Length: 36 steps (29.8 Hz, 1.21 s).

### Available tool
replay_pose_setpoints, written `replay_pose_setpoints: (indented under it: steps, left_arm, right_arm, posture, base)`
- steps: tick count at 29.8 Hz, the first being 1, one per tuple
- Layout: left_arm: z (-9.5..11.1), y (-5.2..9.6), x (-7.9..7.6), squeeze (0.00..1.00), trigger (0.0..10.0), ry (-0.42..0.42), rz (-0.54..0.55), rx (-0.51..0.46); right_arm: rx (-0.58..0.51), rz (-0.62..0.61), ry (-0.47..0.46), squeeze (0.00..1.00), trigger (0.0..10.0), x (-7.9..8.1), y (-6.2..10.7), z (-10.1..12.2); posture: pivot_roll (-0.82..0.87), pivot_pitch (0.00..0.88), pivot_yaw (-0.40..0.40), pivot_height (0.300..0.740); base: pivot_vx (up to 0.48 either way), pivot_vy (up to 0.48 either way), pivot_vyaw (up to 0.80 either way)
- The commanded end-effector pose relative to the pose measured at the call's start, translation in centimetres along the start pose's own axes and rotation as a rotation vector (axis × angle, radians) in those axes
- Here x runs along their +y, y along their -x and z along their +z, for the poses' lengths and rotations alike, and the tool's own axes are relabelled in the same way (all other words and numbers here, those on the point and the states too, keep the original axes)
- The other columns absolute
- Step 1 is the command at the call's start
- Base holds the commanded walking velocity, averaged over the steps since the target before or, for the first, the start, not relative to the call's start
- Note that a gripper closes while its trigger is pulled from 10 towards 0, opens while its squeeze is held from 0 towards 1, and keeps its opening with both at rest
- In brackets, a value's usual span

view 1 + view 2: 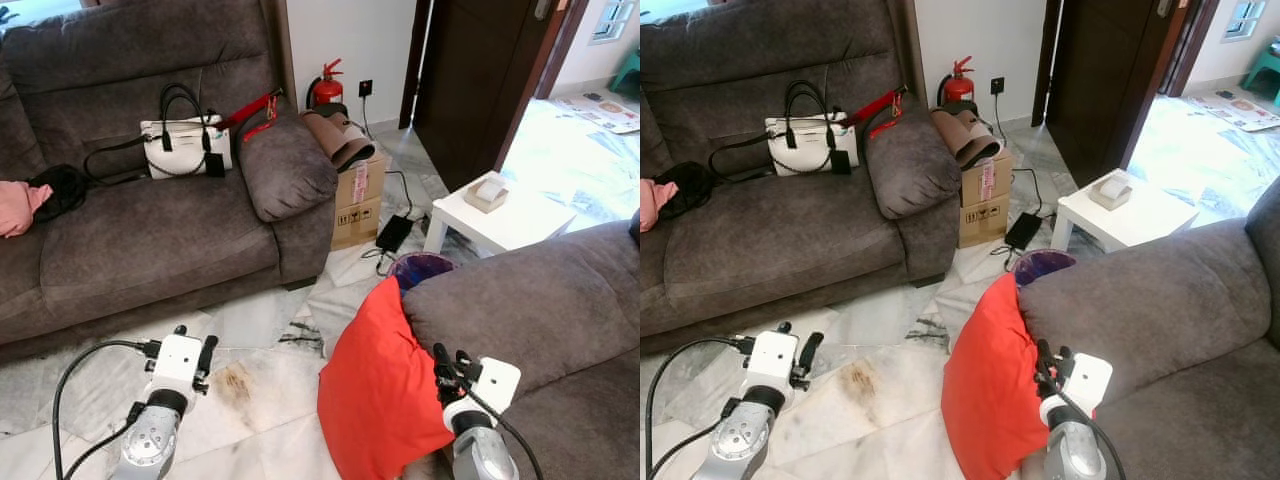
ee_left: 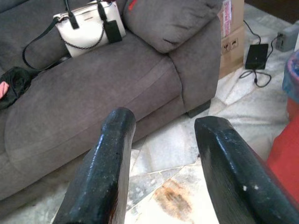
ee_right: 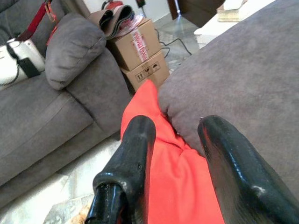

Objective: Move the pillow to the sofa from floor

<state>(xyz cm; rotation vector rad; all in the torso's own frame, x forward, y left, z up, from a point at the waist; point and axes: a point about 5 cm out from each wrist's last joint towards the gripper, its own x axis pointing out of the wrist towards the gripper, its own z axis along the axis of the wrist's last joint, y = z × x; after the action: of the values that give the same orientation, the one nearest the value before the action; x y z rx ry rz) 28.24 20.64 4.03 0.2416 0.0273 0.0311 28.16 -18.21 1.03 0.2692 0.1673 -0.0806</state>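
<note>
Red pillow (image 1: 375, 390) stands on edge on the floor against the near sofa (image 1: 540, 310), long axis toward 12 o'clock, at 9 o'clock of the right gripper (image 1: 447, 368); the left gripper (image 1: 193, 352) sits well apart. Left wrist view: fingers (image 2: 105, 172) spread, empty, pillow at the frame edge. Right wrist view: fingers (image 3: 133, 163) parted, empty, just above the pillow, so the right arm is nearer.

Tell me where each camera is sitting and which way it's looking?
Left eye view: on the head, looking forward and down at the red pillow on the floor; both arms show.
Right eye view: beside it, same scene.
Left wrist view: on the left wrist, looking past the left gripper, open, to the grey sofa.
Right wrist view: on the right wrist, looking past the right gripper, open over the pillow.
Shared: pillow, sofa and white handbag.
</note>
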Motion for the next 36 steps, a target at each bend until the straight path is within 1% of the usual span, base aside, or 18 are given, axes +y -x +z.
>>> replay_pose_setpoints:
  steps: [1, 4, 7, 9, 10, 16, 22, 27, 29, 36]
  left_arm:
    - [-0.36, 0.25, 0.57, 0.00, 10.0, 0.024, 0.024, 0.024]
    - [-0.32, 0.16, 0.79, 0.00, 10.0, 0.029, 0.027, 0.026]
    - [-0.12, -0.12, 0.82, 0.00, 10.0, 0.036, 0.031, 0.024]
    - [0.04, -0.29, 0.93, 0.00, 10.0, 0.067, 0.050, 0.021]
    - [0.05, -0.28, 0.94, 0.00, 10.0, 0.071, 0.054, 0.022]
    - [-0.04, -0.02, 0.99, 0.00, 10.0, 0.062, 0.047, 0.022]
    - [-0.04, -0.07, 0.96, 0.00, 10.0, 0.063, 0.039, 0.025]
    - [0.34, -0.34, 0.59, 0.00, 10.0, 0.066, 0.031, 0.012]
    - [0.39, -0.40, 0.47, 0.00, 10.0, 0.071, 0.031, 0.011]
    - [0.21, -0.32, 0.45, 0.00, 10.0, 0.070, 0.025, 0.019]
  right_arm:
    - [0.031, -0.002, 0.002, 0.00, 10.0, 0.30, 0.19, -0.63]
    - [0.028, -0.009, -0.002, 0.00, 10.0, 0.35, 0.31, -0.76]
    - [0.009, -0.006, -0.010, 0.00, 10.0, 0.43, 0.43, -0.72]
    - [0.016, 0.002, 0.001, 0.00, 10.0, 0.56, 0.42, -0.77]
    - [0.020, 0.015, 0.023, 0.00, 10.0, 0.71, 0.39, -0.79]
    - [0.019, 0.014, 0.015, 0.00, 10.0, 0.95, 0.19, -0.66]
    - [0.035, 0.019, 0.015, 0.00, 10.0, 1.12, 0.14, -0.82]
    - [0.054, 0.023, 0.019, 0.00, 10.0, 1.04, 0.20, -1.02]
    - [0.032, 0.035, 0.012, 0.00, 10.0, 1.03, 0.27, -0.87]
    - [0.025, 0.035, 0.006, 0.00, 10.0, 1.12, 0.19, -0.72]
  posture:
    - [0.11, 0.135, 0.103, 0.720]
    - [0.11, 0.137, 0.106, 0.701]
    - [0.11, 0.136, 0.101, 0.701]
    - [0.11, 0.136, 0.101, 0.701]
    - [0.11, 0.137, 0.100, 0.701]
    - [0.11, 0.139, 0.100, 0.701]
    - [0.10, 0.130, 0.103, 0.701]
    - [0.10, 0.122, 0.099, 0.666]
    - [0.09, 0.118, 0.098, 0.666]
    - [0.08, 0.105, 0.100, 0.666]
  base:
    - [0.000, 0.000, 0.00]
    - [0.000, 0.000, 0.00]
    - [0.000, 0.000, 0.00]
    - [0.000, 0.000, 0.00]
    - [0.000, 0.000, 0.00]
    - [0.000, 0.000, 0.00]
    - [0.000, 0.000, 0.00]
    - [0.000, 0.000, 0.00]
    - [0.000, 0.000, 0.00]
    - [0.000, 0.000, 0.00]
